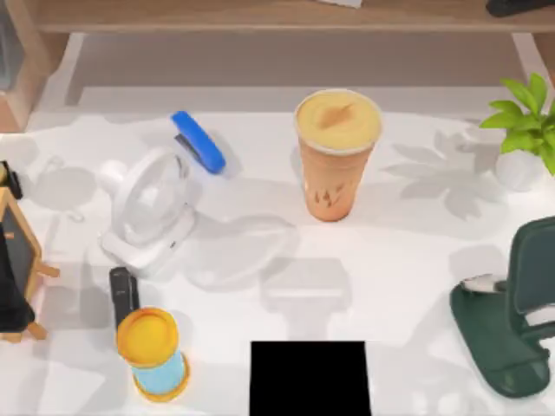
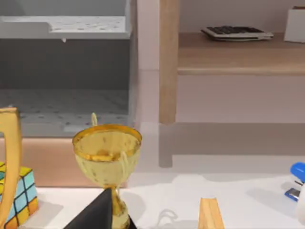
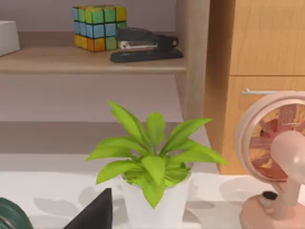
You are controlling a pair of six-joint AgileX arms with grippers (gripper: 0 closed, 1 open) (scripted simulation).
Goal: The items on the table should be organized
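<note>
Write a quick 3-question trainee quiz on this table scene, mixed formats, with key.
1. True or false: the orange drink cup stands upright on the table.
2. What colour is the stapler lying next to the white desk fan? A blue, B red, C green.
3. Fill in: in the top view, the green stand sits at the table's ___ side.

Key: 1 true; 2 A; 3 right.
</note>
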